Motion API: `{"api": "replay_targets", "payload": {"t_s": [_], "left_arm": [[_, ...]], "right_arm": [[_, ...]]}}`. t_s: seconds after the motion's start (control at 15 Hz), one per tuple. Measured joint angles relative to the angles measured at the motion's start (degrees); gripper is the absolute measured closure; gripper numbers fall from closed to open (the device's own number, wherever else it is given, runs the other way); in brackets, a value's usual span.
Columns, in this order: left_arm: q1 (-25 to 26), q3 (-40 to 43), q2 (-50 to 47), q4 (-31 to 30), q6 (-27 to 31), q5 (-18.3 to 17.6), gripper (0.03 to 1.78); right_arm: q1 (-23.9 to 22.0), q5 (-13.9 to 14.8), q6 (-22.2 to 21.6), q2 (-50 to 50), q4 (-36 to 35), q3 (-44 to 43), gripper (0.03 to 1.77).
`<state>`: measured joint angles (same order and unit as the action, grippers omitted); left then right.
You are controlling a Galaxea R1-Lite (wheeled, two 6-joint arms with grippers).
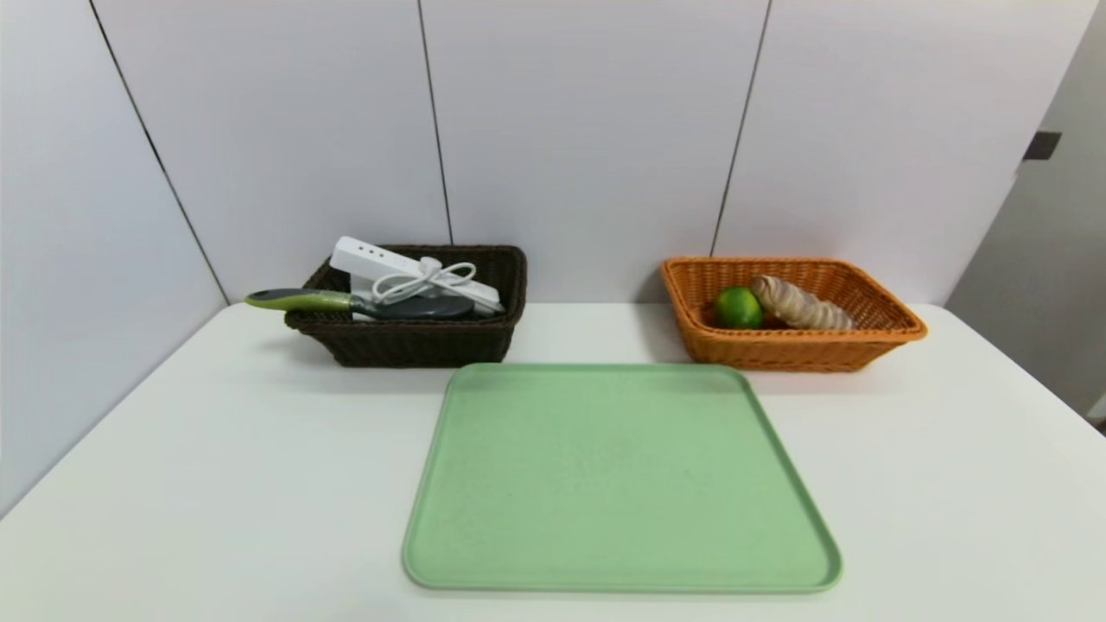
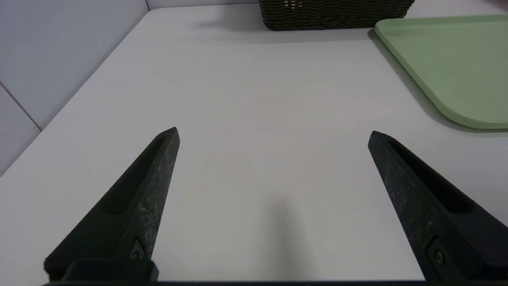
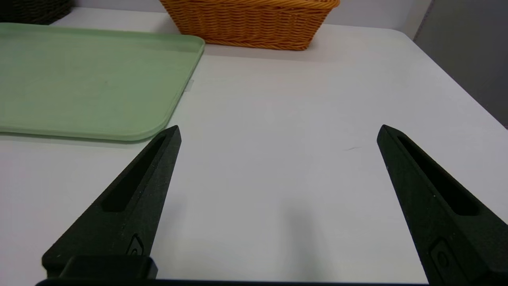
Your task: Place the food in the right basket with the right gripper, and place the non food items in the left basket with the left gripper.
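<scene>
Sitting in the dark basket [image 1: 415,343] on the left: a white power strip [image 1: 380,262] with its cord bundled, plus a brush [image 1: 315,301] whose green handle pokes out over the rim. The orange basket [image 1: 795,345] on the right has 2 foods, a lime [image 1: 738,307] touching a bread roll [image 1: 799,304]. Left tool [image 2: 274,135] and right tool [image 3: 280,131] both hang over the white counter [image 1: 259,484], fingers wide apart, nothing between them.

A smooth white rectangular table [image 1: 259,484] carries 3 things directly: a dark brown woven wicker basket with flared sides [image 1: 415,345] at 11 o'clock, an orange woven wicker basket with flared sides [image 1: 795,354] at 1 o'clock, and a flat pale-green rounded-corner tray [image 1: 618,484] at the centre, its far edge toward 12 o'clock.
</scene>
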<state>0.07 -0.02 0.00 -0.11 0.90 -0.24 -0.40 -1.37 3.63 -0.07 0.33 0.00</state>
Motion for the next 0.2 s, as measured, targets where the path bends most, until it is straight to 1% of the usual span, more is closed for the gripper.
{"api": "replay_targets", "payload": {"t_s": [0.2], "left_arm": [[0.0,0.0,0.0,0.0,0.0,0.0,0.12]], "right_arm": [[0.0,0.1,-0.1,0.0,-0.1,0.0,0.09]]}}
